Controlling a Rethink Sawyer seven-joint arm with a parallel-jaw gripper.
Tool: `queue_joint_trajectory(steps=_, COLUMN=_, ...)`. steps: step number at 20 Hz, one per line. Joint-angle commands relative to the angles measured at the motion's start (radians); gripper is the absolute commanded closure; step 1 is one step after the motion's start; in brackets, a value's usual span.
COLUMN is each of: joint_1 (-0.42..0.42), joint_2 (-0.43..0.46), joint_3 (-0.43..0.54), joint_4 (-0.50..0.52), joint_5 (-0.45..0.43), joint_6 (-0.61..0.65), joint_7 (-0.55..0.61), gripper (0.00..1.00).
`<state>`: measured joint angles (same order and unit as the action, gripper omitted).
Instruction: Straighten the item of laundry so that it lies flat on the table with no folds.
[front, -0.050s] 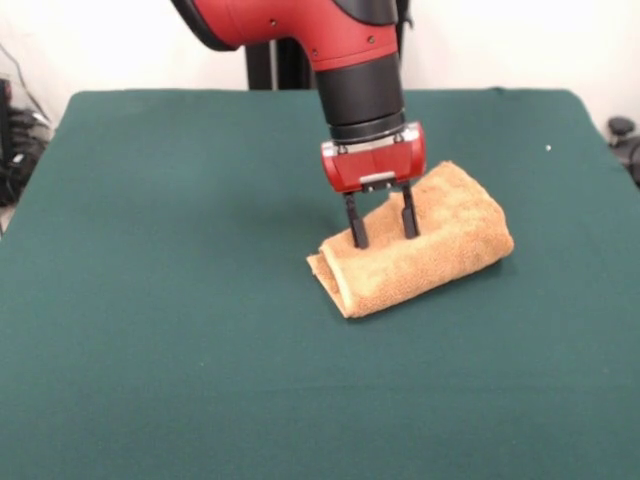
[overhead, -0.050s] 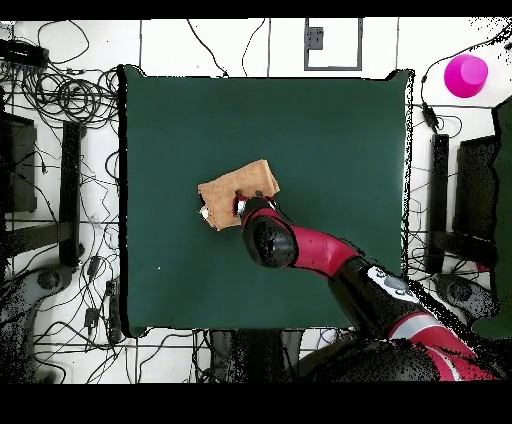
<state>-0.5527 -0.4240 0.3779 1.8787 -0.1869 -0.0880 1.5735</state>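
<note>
Green table (front, -0.050s: 150, 350) bore the folded towel (front, -0.050s: 440, 250), soft, light and limp; the gripper (front, -0.050s: 382, 233) stood open, tips pressing its upper layer. Best hold looked the loose edge beside them.

White floor (overhead, -0.050s: 250, 45) strewn with black cables (overhead, -0.050s: 70, 95); a magenta object (overhead, -0.050s: 466, 75).

Red arm (front, -0.050s: 300, 30) w/ black wrist, red hand (front, -0.050s: 381, 232), blk fingers (front, -0.050s: 356, 226)
</note>
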Motion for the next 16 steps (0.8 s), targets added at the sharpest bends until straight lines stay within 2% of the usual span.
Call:
queue_joint_trajectory(steps=1, joint_1=0.02, joint_2=0.047, joint_3=0.102, joint_4=0.021, joint_5=0.076, joint_6=0.114, joint_7=0.2, gripper=0.0)
queue_joint_trajectory(steps=4, joint_1=0.023, joint_2=0.042, joint_3=0.1, joint_4=0.028, joint_5=0.076, joint_6=0.102, joint_7=0.205, gripper=0.0)
queue_joint_trajectory(steps=13, joint_1=0.025, joint_2=-0.029, joint_3=0.084, joint_4=0.084, joint_5=0.143, joint_6=0.202, joint_7=0.214, gripper=0.0)
queue_joint_trajectory(steps=14, joint_1=0.024, joint_2=-0.028, joint_3=0.084, joint_4=0.087, joint_5=0.154, joint_6=0.205, joint_7=0.212, gripper=1.0)
queue_joint_trajectory(steps=16, joint_1=0.02, joint_2=-0.025, joint_3=0.087, joint_4=0.09, joint_5=0.168, joint_6=0.213, joint_7=0.224, gripper=1.0)
